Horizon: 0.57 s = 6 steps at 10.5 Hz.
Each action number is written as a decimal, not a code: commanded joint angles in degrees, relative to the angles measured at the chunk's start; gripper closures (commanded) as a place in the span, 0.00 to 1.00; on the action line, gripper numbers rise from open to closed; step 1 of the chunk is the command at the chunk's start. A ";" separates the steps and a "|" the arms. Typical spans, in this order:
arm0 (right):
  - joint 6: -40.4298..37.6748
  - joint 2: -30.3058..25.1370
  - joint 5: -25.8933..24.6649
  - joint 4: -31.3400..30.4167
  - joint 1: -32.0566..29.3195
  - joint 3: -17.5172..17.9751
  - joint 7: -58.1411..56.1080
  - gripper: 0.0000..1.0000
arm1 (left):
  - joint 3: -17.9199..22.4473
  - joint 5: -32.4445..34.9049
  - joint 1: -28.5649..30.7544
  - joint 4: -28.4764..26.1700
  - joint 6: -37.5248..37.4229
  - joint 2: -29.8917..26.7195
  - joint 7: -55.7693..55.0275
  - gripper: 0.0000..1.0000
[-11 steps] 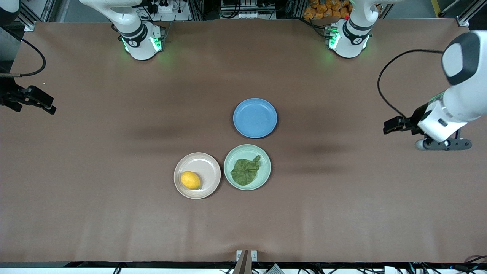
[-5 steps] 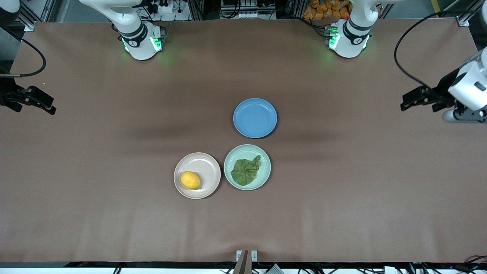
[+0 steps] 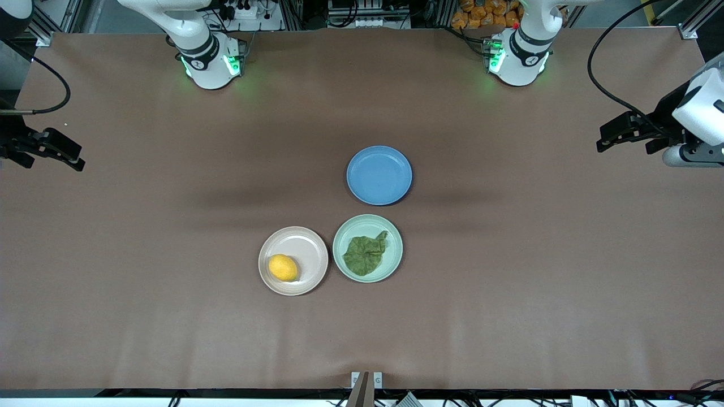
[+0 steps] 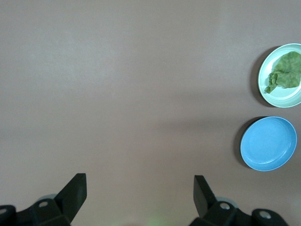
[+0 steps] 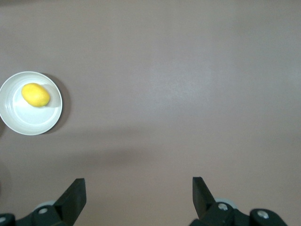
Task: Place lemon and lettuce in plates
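Observation:
The yellow lemon (image 3: 283, 267) lies on the beige-pink plate (image 3: 308, 249). The dark green lettuce (image 3: 365, 255) lies on the mint green plate (image 3: 340, 240) right beside it. My left gripper (image 3: 622, 138) hangs open and empty over bare table near the left arm's end. My right gripper (image 3: 51, 155) hangs open and empty over the right arm's end. The left wrist view shows open fingers around the left gripper (image 4: 139, 188), with the lettuce (image 4: 285, 76) on its plate (image 4: 264, 92) well off. The right wrist view shows the open right gripper (image 5: 138, 190), with the lemon (image 5: 35, 94) on its plate (image 5: 28, 121).
A blue plate (image 3: 379, 175) with nothing on it sits farther from the front camera than the mint plate; it also shows in the left wrist view (image 4: 269, 143). Brown cloth covers the table. My two arms come in from opposite ends of the table.
The left arm has drawn back toward its end of the table and toward the robots' side. The right arm, plates, lemon and lettuce have not moved.

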 commanded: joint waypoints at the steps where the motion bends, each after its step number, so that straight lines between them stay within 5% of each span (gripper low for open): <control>1: 0.24 -1.55 -0.40 -1.61 -0.29 0.28 -5.29 0.00 | -0.94 0.96 1.41 -0.23 0.75 0.91 -0.25 0.00; 6: -1.25 -1.55 3.91 -1.61 -0.73 0.02 -5.39 0.00 | -0.42 1.04 1.59 0.12 1.54 5.22 -0.06 0.00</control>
